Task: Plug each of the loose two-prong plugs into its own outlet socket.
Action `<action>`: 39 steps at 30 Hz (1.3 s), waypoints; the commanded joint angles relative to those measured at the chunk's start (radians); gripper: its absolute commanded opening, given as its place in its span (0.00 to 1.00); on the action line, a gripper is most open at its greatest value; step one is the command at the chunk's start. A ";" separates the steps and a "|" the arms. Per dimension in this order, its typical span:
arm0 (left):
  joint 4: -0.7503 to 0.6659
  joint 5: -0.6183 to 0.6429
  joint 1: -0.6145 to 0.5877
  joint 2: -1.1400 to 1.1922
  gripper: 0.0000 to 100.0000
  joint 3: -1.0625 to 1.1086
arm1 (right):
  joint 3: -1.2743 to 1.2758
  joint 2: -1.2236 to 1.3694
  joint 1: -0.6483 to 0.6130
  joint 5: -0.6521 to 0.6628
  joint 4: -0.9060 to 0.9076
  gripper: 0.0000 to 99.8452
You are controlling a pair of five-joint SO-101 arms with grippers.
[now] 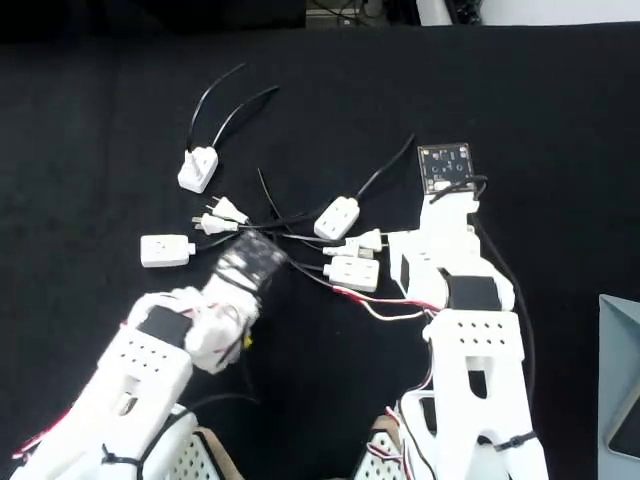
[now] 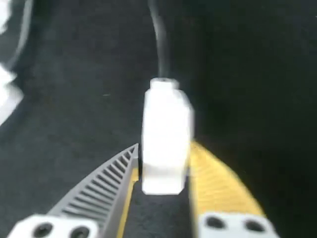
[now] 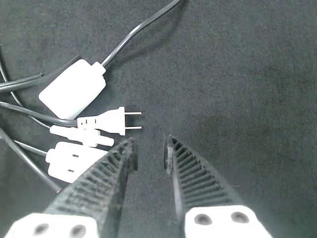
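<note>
White two-prong plug (image 3: 101, 122) lay on the tabletop (image 3: 237, 74) just beside my right jaws, its long axis crosswise to my reach and its prongs pointing across their front. Those jaws stood narrowly parted and empty. My left jaws clamped a white corded connector (image 2: 166, 134).

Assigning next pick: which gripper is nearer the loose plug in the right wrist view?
Right. Right gripper sits just beside the plug, jaws open. Left gripper is farther, across the cables, holding a white connector.
</note>
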 commanded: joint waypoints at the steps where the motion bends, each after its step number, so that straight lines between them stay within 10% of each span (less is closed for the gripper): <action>1: -0.041 0.034 -0.120 -0.015 0.33 -0.018 | -0.005 -0.013 -0.014 0.002 -0.018 0.11; 39: -0.253 -0.021 -0.414 -0.014 0.30 -0.021 | -0.001 -0.012 -0.060 0.002 -0.017 0.11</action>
